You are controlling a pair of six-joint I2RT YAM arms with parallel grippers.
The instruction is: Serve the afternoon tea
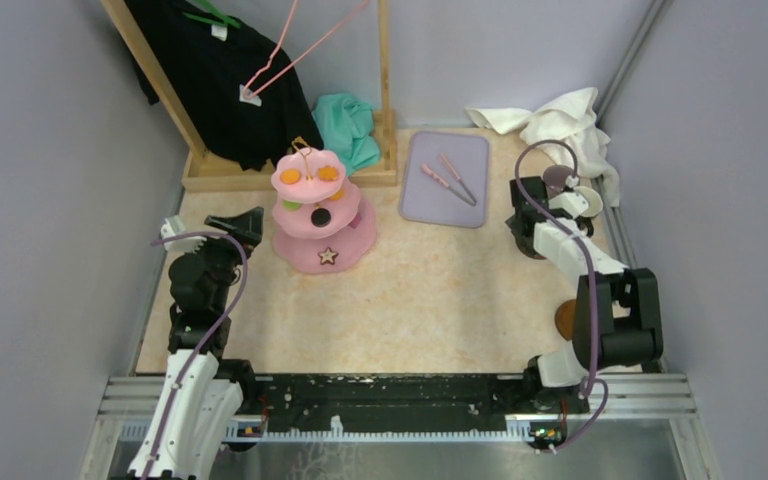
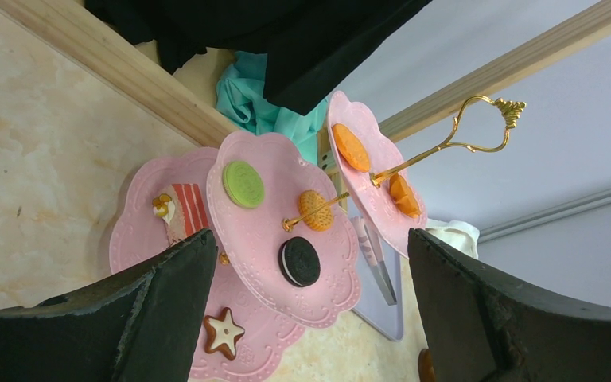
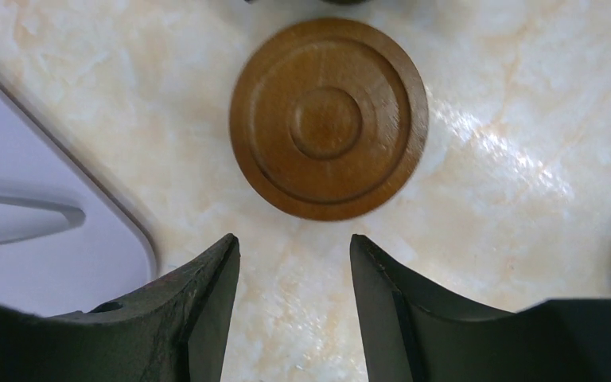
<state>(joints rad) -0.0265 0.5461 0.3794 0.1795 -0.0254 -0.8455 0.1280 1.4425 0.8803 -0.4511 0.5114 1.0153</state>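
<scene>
The pink three-tier stand [image 1: 320,215] stands left of centre with orange rounds [image 1: 290,176] on top, a green round [image 2: 243,184] and a black round [image 2: 299,262] on the middle tier, and a brown star [image 1: 327,256] on the bottom. My left gripper [image 1: 243,222] is open and empty, just left of the stand and facing it [image 2: 310,235]. My right gripper [image 1: 523,205] is open and empty, low over a brown saucer [image 3: 328,119] beside the tray. The mauve mug [image 1: 558,180] and cream mug [image 1: 588,201] stand behind it. Another saucer [image 1: 564,320] lies by the right arm.
The lilac tray [image 1: 425,205] holds the thin pink tongs [image 1: 450,180] at back centre. A wooden rack [image 1: 290,175] with a black garment [image 1: 210,60] and a teal cloth [image 1: 350,125] stands behind the stand. A white cloth [image 1: 560,115] lies at back right. Walls close in on both sides.
</scene>
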